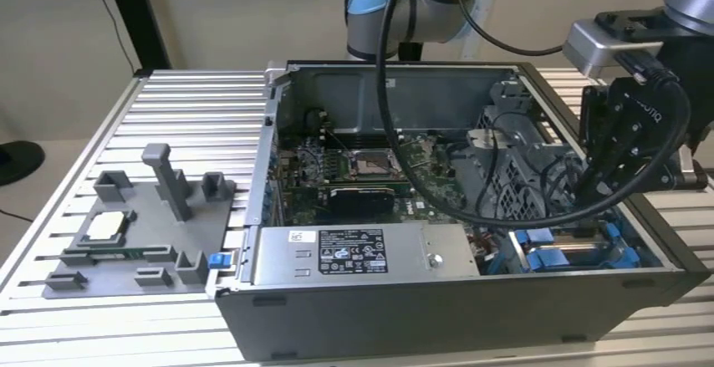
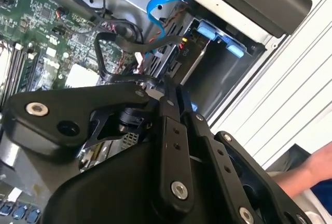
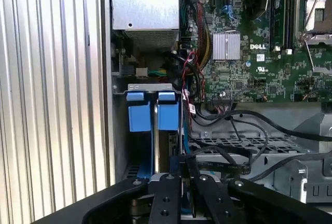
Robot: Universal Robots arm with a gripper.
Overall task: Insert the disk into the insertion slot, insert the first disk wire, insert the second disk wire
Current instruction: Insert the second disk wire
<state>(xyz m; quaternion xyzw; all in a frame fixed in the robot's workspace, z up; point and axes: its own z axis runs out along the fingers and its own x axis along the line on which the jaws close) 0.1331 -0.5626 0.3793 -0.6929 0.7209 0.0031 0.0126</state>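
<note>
Black fingers of the gripper point(image 3: 181, 185) stand drawn close together, almost no gap between them, and a thin dark wire point(image 3: 223, 166) runs off right at their tips. You cannot tell from either wrist view whether that wire is actually pinched or only lies against them. In the exterior view the gripper point(image 1: 621, 162) hangs low inside the computer case point(image 1: 446, 317), at the corner on the exterior view's right. That pose makes sense for working on the connector end of the drive. The disk point(image 2: 179, 58) appears to sit already in the insertion slot point(image 2: 228, 79). Its dark end faces the fingers, its blue carrier tabs point(image 3: 154, 111) stand side by side at the bay's mouth, and the grey bay wall point(image 3: 119, 130) is just beside them. You would judge the first step done and the wiring in hand. A blue ribbon cable point(image 2: 161, 1) arches above the bay, and loose black cables point(image 3: 233, 117) trail across the perforated cage towards the motherboard point(image 3: 249, 53). The grey power-supply box point(image 1: 357, 254) lies along the case's near edge, beside the slot. Out on the slatted table point(image 1: 190, 108) rests a grey fixture tray point(image 1: 134, 233), right beside the case. A person's hand point(image 2: 311, 172) shows outside the case.
</note>
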